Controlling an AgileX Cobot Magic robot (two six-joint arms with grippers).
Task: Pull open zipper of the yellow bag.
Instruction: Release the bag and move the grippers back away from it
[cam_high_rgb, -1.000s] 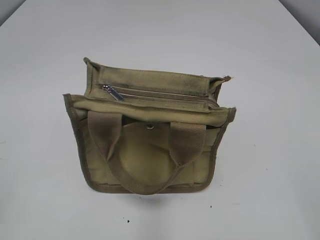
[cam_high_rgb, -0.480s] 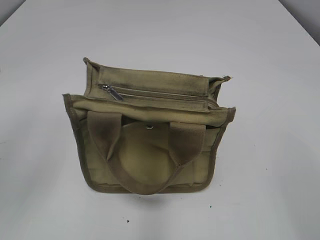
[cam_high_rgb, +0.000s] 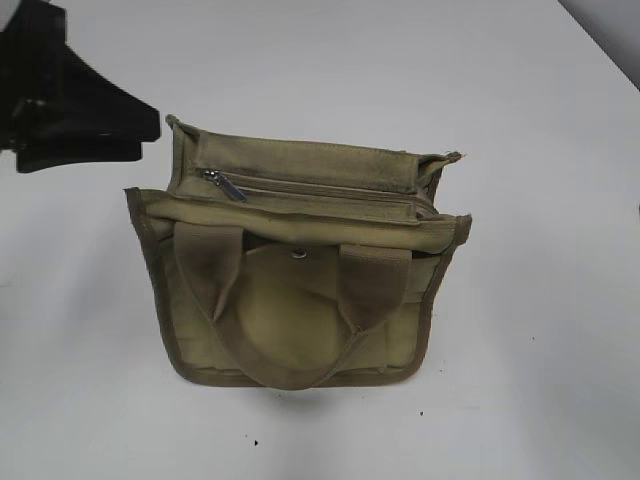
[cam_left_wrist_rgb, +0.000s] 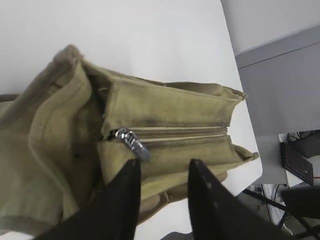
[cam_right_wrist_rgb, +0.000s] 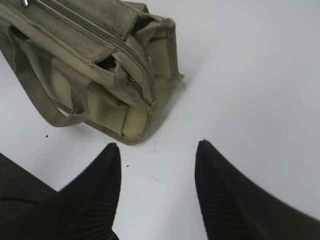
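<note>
Bag (cam_high_rgb: 300, 270) alone on the white bench (cam_high_rgb: 540, 380), no writing readable.
Zipper (cam_high_rgb: 320, 190) runs along the bag's top, pull at its left end. Left tool (cam_left_wrist_rgb: 162, 172) hovers empty and parted over that end; right tool (cam_right_wrist_rgb: 157, 155) gapes over bare bench beside the bag's right corner.

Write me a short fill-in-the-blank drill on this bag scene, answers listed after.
1. The zipper's pull tab sits at the ___ end of the bag in the exterior view.
2. The left gripper holds ___.
3. The bag rests on a ___ table.
Missing words: left; nothing; white
</note>
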